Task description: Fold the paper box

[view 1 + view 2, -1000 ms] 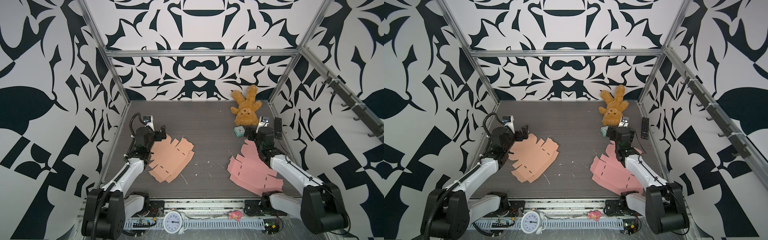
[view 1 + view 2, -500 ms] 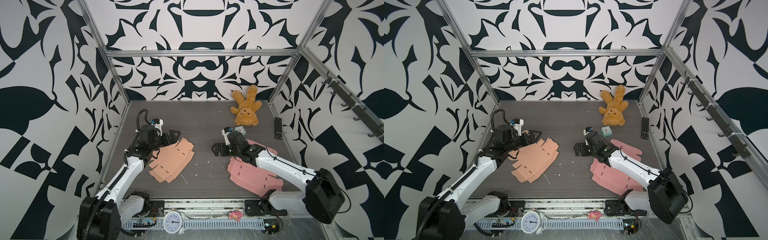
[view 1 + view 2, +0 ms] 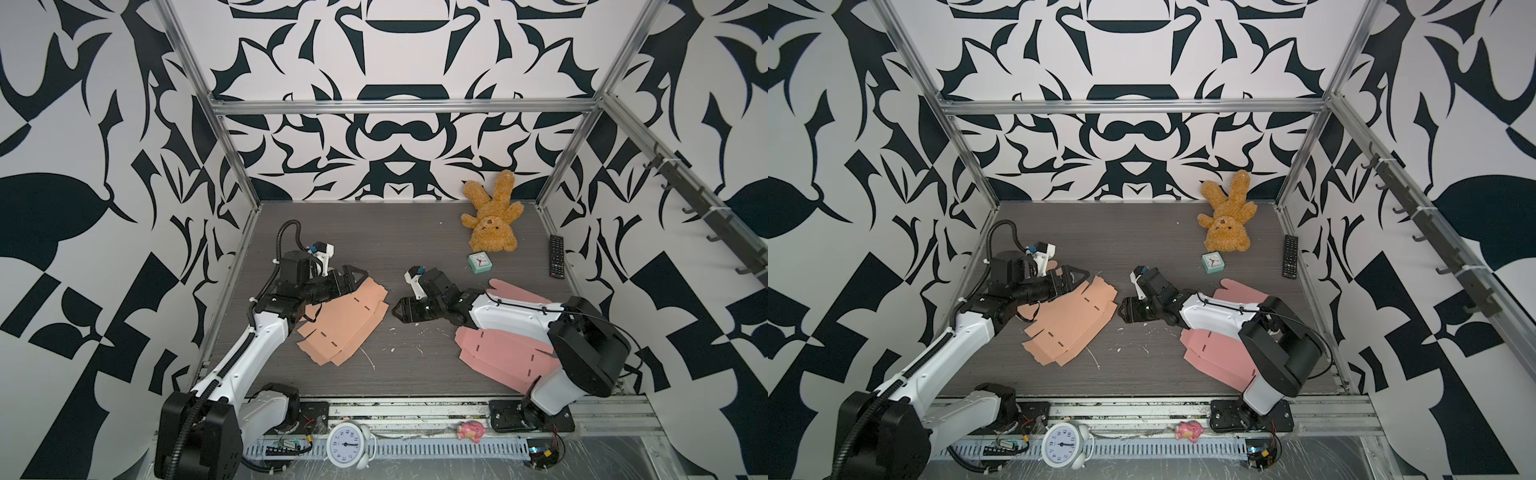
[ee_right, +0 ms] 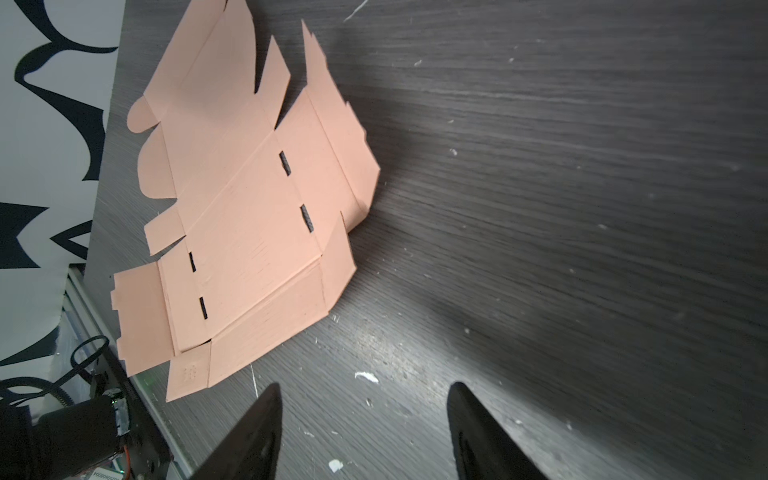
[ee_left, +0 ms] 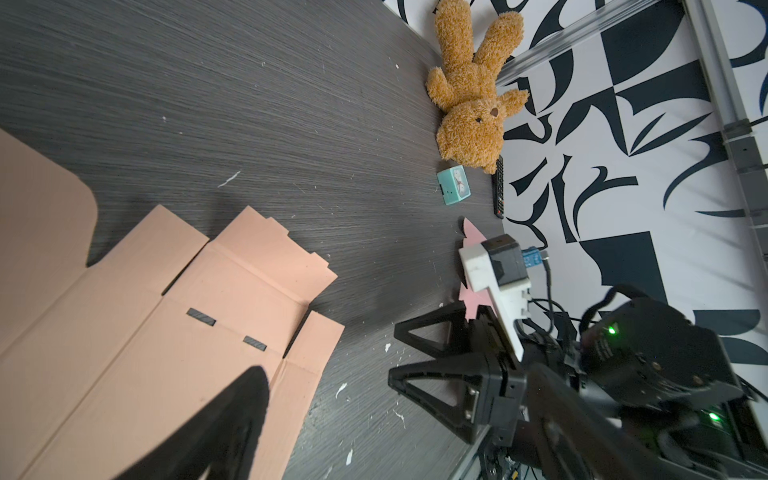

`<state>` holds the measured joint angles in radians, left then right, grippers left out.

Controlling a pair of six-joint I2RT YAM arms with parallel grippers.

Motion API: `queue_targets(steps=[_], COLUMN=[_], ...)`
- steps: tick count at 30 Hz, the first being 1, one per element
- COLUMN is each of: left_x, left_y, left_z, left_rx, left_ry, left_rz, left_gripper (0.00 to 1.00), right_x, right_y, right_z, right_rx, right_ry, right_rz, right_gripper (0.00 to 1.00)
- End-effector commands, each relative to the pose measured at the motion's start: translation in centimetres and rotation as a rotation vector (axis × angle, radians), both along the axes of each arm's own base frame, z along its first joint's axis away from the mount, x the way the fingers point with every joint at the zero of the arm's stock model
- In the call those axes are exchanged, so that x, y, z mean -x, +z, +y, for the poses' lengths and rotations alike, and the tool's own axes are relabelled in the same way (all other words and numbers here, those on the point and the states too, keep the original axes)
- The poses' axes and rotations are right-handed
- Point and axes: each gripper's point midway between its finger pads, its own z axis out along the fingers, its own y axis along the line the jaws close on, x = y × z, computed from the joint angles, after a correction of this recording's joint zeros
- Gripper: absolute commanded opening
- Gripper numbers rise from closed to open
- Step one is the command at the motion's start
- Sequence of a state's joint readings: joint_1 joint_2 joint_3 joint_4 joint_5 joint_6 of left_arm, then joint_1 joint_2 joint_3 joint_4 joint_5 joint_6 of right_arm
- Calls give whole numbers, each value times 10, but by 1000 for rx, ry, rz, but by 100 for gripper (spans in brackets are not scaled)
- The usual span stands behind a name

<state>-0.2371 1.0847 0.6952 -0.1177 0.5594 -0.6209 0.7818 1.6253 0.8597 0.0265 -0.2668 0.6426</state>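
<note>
Paper box (image 3: 340,322) lies flat, unfolded, between wide-open left end effector (image 3: 352,279) and parted, empty right end effector (image 3: 397,310).

We find open room on the table (image 3: 395,232) across its middle and back, the gap between the peach box blank (image 3: 340,320) and the pink blank (image 3: 503,349) partly taken by the right gripper (image 3: 398,311), while the teddy bear (image 3: 492,220), mint clock (image 3: 478,262) and remote (image 3: 556,255) crowd the far right corner.
</note>
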Motion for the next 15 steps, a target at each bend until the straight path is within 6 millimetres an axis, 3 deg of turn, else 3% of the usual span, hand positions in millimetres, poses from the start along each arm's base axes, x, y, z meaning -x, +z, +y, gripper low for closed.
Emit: queue_targets(steps=[1, 8, 15], left_x=[8, 14, 21], left_y=[26, 40, 49], left_z=[-8, -10, -12], left_rx=[40, 72, 90], left_ry=[-62, -85, -111], left_rz=[-51, -87, -121], left_gripper=[99, 99, 99], right_x=[-12, -20, -28], right_y=[29, 18, 6], right_z=[28, 44, 54], right_rx=[-122, -161, -167], right_ry=[22, 26, 20], right_rz=[-47, -24, -11], right_gripper=[62, 53, 50])
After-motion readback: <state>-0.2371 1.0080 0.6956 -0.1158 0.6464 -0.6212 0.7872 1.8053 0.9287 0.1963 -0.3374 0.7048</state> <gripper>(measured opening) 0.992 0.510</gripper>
